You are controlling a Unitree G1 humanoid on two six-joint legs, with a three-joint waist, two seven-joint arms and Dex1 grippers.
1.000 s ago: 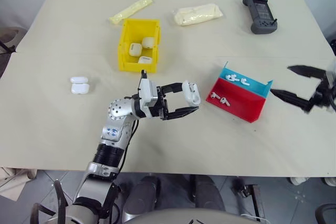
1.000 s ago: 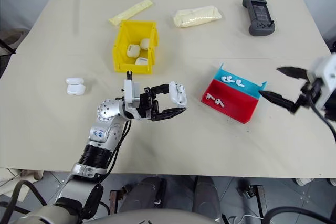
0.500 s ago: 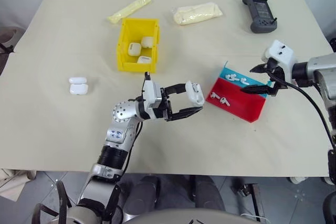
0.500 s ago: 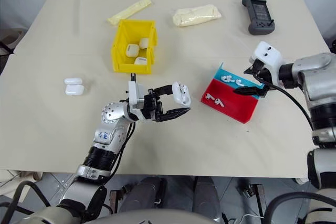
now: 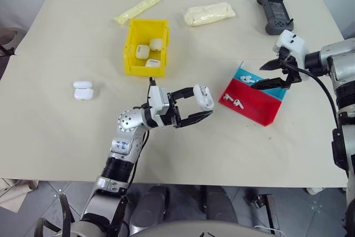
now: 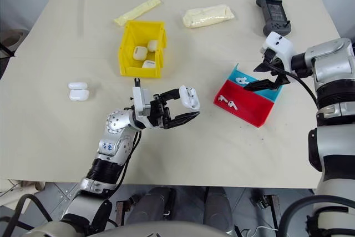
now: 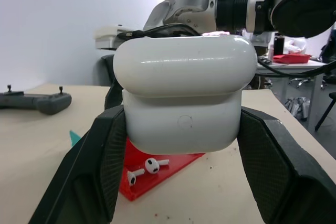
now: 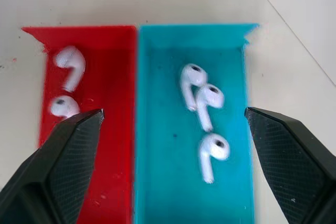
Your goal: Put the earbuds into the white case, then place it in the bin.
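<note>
Bare tabletop point(image 5: 66, 137) near the front edge; yellow bin point(image 5: 146, 47) left of centre. Right gripper point(image 5: 270, 76) spread wide above the red-and-blue tray point(image 5: 256, 109), earbuds point(image 8: 202, 98) lying directly beneath between its fingers. Left gripper point(image 5: 202, 105) clamped on the white case point(image 7: 184, 98), left of the tray.

Open white case point(image 7: 184, 98) aloft; earbuds point(image 8: 202, 103) trayed, seemingly five.
</note>
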